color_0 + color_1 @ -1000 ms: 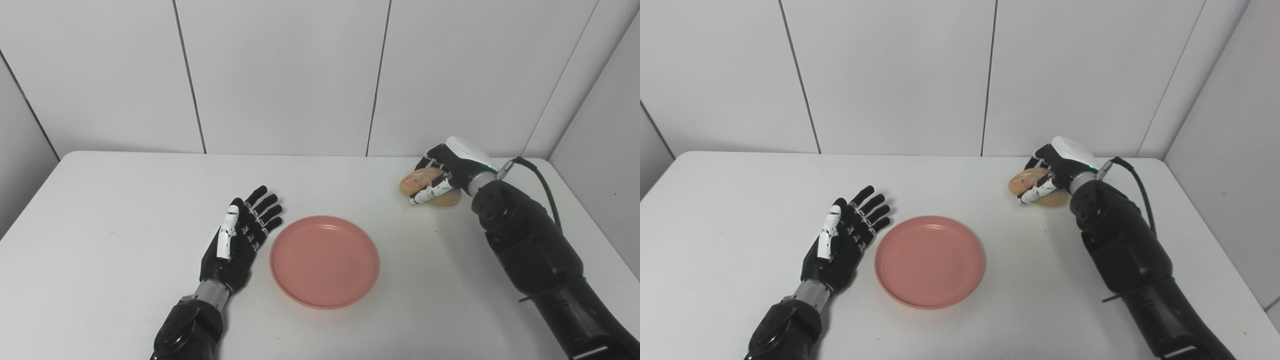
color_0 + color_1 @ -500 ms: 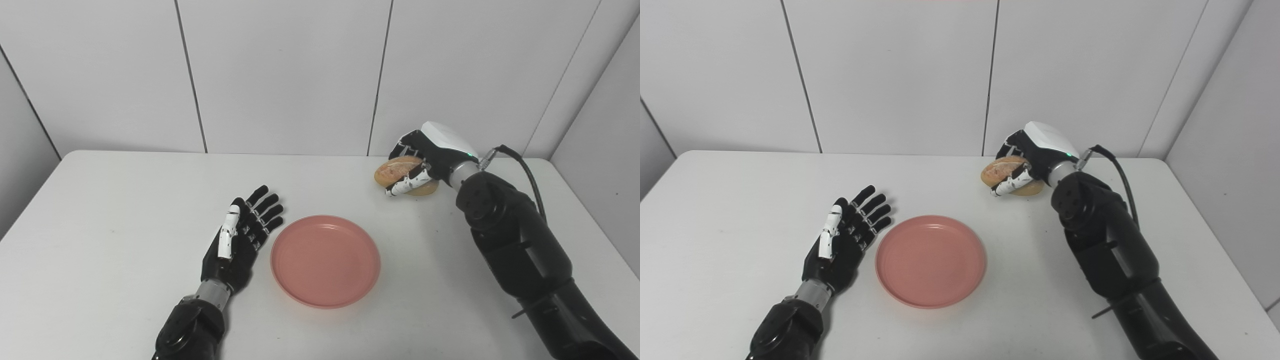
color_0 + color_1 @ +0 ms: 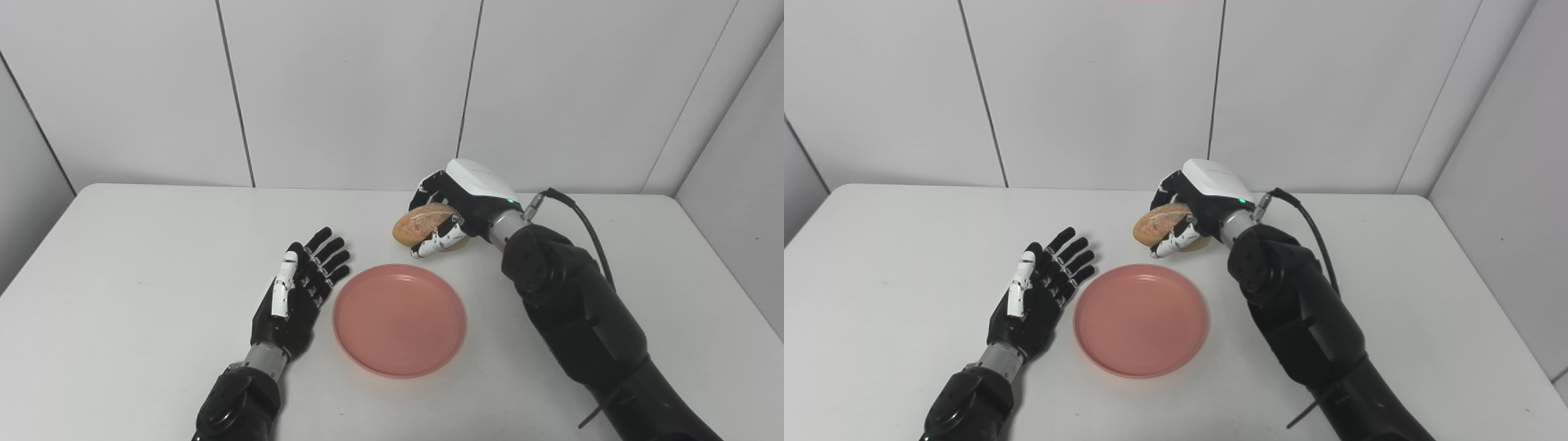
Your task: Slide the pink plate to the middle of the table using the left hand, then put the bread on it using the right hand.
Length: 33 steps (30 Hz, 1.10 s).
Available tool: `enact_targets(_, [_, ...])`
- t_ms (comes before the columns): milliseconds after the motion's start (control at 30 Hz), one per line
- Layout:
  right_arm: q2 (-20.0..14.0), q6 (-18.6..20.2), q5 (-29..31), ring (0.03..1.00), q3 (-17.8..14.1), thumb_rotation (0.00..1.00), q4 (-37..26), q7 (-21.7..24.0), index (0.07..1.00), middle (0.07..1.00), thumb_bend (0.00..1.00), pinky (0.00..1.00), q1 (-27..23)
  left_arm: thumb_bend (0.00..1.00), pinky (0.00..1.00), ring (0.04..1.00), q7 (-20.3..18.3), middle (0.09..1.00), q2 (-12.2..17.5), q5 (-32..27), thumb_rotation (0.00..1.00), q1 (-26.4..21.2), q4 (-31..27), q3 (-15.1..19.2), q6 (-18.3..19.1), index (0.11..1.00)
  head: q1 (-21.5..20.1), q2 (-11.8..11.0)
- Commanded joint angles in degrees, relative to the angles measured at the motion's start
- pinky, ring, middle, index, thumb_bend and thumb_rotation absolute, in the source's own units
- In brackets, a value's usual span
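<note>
The pink plate (image 3: 399, 318) lies flat near the middle of the white table (image 3: 122, 294), with nothing on it. My left hand (image 3: 298, 293) rests open just left of the plate's rim, palm toward the plate and fingers spread. A golden-brown bread roll (image 3: 421, 222) is held in the air by my right hand (image 3: 458, 205), which is shut on it. The roll hangs just beyond the plate's far edge, slightly right of its centre.
White wall panels stand behind the table's far edge. My right forearm (image 3: 569, 306) crosses the table to the right of the plate, with a black cable (image 3: 588, 226) looping off its wrist.
My right hand has carried the bread up from the table's right side and leftward toward the plate. The left hand and the plate have stayed put.
</note>
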Motion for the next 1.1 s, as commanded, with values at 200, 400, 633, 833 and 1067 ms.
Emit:
enact_targets(200, [2.21,-1.79,-0.63,0.418,2.97,0.0,0.05,-2.01,0.524,0.441,0.52,0.33,-1.02,0.37,0.88,0.862,2.27,0.853,-1.75,2.01,1.0,1.1,0.23,-0.63,1.03,0.845,2.43,0.41])
enact_targets(400, [3.39,-0.88,-0.27,0.423,3.99,0.0,0.79,-1.3,0.524,0.441,0.52,0.33,-0.44,0.37,0.87,0.862,3.36,0.851,-2.26,2.2,1.0,1.14,-0.44,-0.62,1.71,0.844,3.48,0.8])
enact_targets(633, [4.07,-2.63,0.44,0.443,4.64,0.0,2.44,-2.38,0.519,0.449,0.52,0.36,1.18,0.37,0.87,0.855,4.31,0.842,-2.64,2.26,1.0,1.04,-0.79,-0.84,1.81,0.837,4.65,1.2])
enact_targets(833, [4.09,-2.47,0.08,0.421,5.58,0.0,2.92,-2.52,0.525,0.435,0.52,0.34,2.72,0.37,0.87,0.856,4.34,0.845,-2.76,2.45,1.0,1.05,-0.83,-0.9,1.5,0.841,4.73,1.39])
enact_targets(1067, [3.84,-2.93,0.39,0.417,6.18,0.0,3.42,-2.48,0.526,0.432,0.52,0.34,4.2,0.37,0.86,0.855,4.42,0.848,-2.8,2.94,1.0,0.93,-0.59,-0.79,1.32,0.84,4.71,1.5])
